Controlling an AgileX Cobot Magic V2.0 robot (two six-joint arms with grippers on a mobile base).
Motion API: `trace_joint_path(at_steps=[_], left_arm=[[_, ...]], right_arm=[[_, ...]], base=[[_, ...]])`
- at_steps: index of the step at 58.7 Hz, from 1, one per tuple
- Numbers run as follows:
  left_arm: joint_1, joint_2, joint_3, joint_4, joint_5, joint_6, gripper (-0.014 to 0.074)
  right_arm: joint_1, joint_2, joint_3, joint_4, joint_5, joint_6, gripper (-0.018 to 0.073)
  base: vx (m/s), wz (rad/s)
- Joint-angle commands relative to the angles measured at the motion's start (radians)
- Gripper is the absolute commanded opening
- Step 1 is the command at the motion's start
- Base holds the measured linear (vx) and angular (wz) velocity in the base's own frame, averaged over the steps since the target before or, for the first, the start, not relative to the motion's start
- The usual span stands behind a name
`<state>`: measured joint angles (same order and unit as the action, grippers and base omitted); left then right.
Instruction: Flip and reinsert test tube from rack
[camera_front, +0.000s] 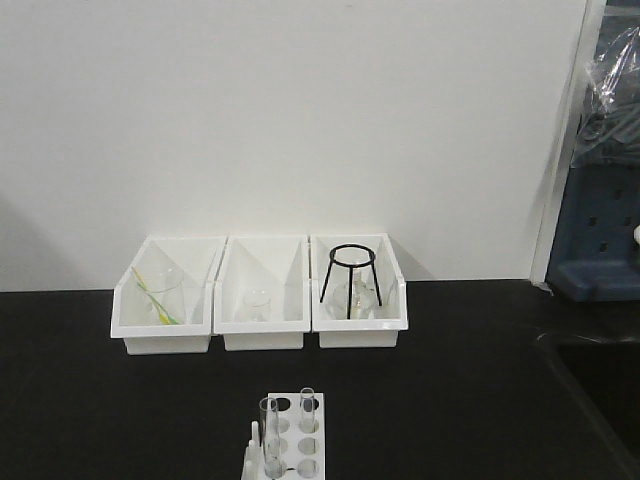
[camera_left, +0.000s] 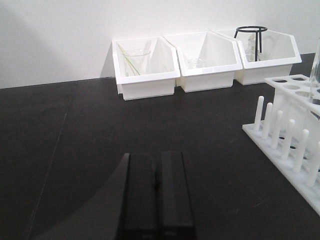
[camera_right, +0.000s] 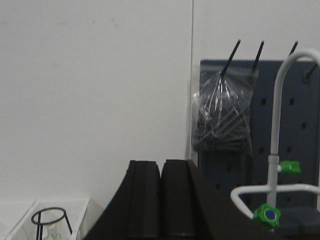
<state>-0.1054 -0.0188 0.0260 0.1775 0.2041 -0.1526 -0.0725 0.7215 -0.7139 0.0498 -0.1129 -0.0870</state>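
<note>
While nothing is held, left gripper (camera_left: 157, 160): fingers pressed together, empty.
Right gripper (camera_right: 161, 165): likewise closed, empty.
Tube (camera_front: 269, 432): upright in rack (camera_left: 287, 105), right of left fingers.
Risk: closed fingers may knock glass; thin tube (camera_front: 307, 405) mistaken.

A plain white wall (camera_front: 300, 120) stands well ahead of the left claw (camera_left: 157, 157), and the matt black table (camera_left: 75, 130) runs from under this claw up to it. To the right of the right claw (camera_right: 161, 165) is a grey-blue pegboard (camera_right: 295, 130) with black hooks (camera_right: 232, 52); one carries a clear plastic bag (camera_right: 222, 115). A white curved pipe (camera_right: 275, 125) with green knobs (camera_right: 266, 215) rises before the board. The light is soft and even.
</note>
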Motion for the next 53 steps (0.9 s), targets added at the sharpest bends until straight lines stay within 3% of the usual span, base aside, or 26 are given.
trace_joint_path(at_steps=[1, 14, 32, 37, 44, 53], left_arm=[[0.000, -0.008, -0.004, -0.005, -0.083, -0.010, -0.0007], [0.000, -0.008, -0.004, -0.005, -0.083, -0.010, -0.0007], [0.000, -0.008, -0.004, -0.005, -0.083, -0.010, -0.0007], [0.000, -0.008, -0.004, -0.005, -0.083, -0.010, -0.0007], [0.000, -0.008, -0.004, -0.005, -0.083, -0.010, -0.0007], [0.000, -0.008, -0.004, -0.005, -0.083, -0.010, -0.0007]], right_arm=[[-0.005, 0.015, -0.036, 0.000, -0.055, 0.003, 0.0001], [-0.005, 0.015, -0.036, -0.008, -0.030, -0.005, 0.0130], [-0.005, 0.015, -0.036, -0.008, -0.003, -0.005, 0.0538], [-0.005, 0.015, -0.036, -0.008, -0.002, -0.005, 0.0613], [-0.004, 0.011, -0.036, 0.007, -0.029, 0.031, 0.0638], [0.025, 0.025, -0.033, -0.008, 0.019, 0.106, 0.0601]], base=[[0.00, 0.00], [0.00, 0.00], [0.00, 0.00], [0.00, 0.00], [0.00, 0.00], [0.00, 0.00]])
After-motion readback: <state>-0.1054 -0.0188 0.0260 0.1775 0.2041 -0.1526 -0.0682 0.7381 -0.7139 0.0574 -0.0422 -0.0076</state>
